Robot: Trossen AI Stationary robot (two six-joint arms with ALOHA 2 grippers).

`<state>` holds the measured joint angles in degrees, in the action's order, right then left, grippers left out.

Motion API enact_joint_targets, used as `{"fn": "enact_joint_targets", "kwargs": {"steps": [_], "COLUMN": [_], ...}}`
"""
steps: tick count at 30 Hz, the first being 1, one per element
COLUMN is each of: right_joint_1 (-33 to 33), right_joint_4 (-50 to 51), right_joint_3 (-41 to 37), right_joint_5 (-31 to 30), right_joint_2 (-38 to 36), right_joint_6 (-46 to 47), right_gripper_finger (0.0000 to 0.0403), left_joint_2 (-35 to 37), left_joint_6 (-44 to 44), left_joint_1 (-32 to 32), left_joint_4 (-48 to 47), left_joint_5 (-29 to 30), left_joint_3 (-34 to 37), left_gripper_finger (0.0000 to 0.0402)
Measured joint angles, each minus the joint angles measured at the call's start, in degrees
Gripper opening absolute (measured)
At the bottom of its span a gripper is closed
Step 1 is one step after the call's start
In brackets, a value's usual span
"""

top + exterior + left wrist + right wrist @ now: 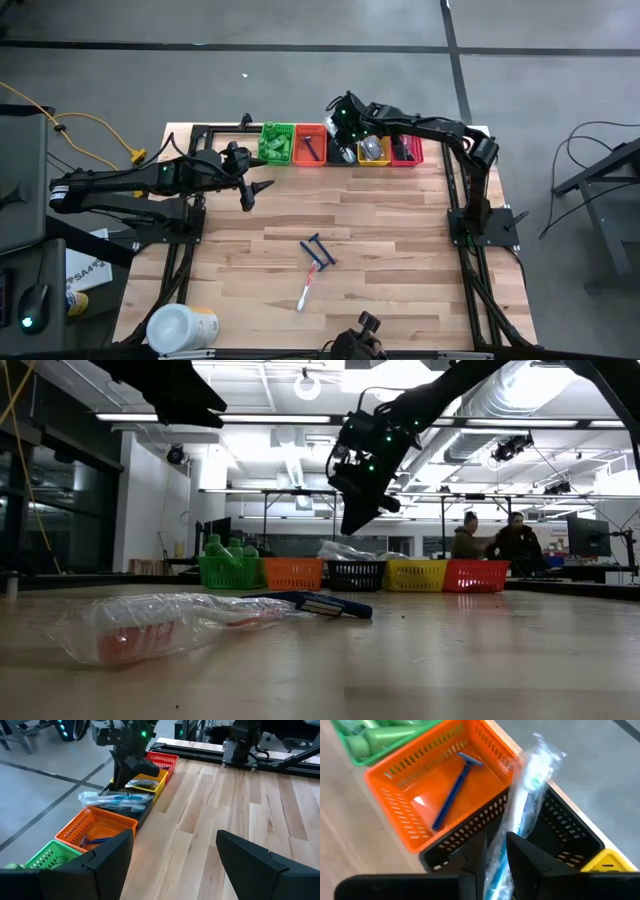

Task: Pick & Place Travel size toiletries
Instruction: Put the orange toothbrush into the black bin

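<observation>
— Where did you have the right gripper (492, 851) just then?

— You had it hanging over the black slotted plastic bin (555, 832), in the middle of the row at the table's far edge. Its fingers were pinching a slim white-and-blue toothbrush in a clear crinkly wrapper (522, 800), which lay across that bin's rim.

— And what crowded you there?

— The orange slotted bin (415, 785) sat touching the black one, with a blue razor (452, 792) lying inside. Beyond it you had the green bin (277, 143) full of green mini bottles (380, 732); on the other side, the yellow bin (372, 152) and the red bin (406, 150).

— Your left gripper (258, 188)?

— It waited above the wood near the green bin, fingers spread wide, nothing between them.

— Anything left on the table?

— Mid-table you had two more blue razors (317, 250) and a wrapped toothbrush with red on its pack (307, 290), just beside each other. A large white cylindrical tub (180, 328) stood at the near left corner. Two people (495, 545) sat well behind the bins.
</observation>
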<state>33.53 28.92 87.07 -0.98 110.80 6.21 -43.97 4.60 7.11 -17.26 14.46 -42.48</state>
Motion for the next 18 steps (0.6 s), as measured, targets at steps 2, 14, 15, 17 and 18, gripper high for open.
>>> {"fn": "enact_joint_targets", "kwargs": {"steps": [2, 14, 15, 17, 18], "right_joint_1": [-0.4, -1.2, -1.6, -2.6, -3.3], "right_joint_4": [-0.1, 2.2, 3.5, 6.8, 8.5], "right_joint_3": [0.0, 0.0, 0.0, 0.0, 0.0], "right_joint_5": [-0.3, 2.8, 2.4, 0.6, -0.6], "right_joint_2": [0.1, -3.8, -4.3, -5.3, -5.7], "right_joint_6": [0.0, 1.5, 1.4, 1.3, 1.3], "right_gripper_finger": [0.0066, 0.0065, 0.0065, 0.0065, 0.0065], "left_joint_2": [0.0, 0.0, 0.0, 0.0, 0.0], "left_joint_6": [0.0, 0.7, 1.2, 1.9, 2.2], "left_joint_1": [0.0, 0.0, 0.0, 0.0, 0.0], "left_joint_4": [-0.4, -1.4, -1.5, -1.8, -2.0], "left_joint_5": [0.0, 0.0, 0.1, 0.1, 0.1], "left_joint_3": [0.0, 0.0, 0.0, 0.0, 0.0], "left_gripper_finger": [0.0285, 0.0285, 0.0285, 0.0285, 0.0285]}}
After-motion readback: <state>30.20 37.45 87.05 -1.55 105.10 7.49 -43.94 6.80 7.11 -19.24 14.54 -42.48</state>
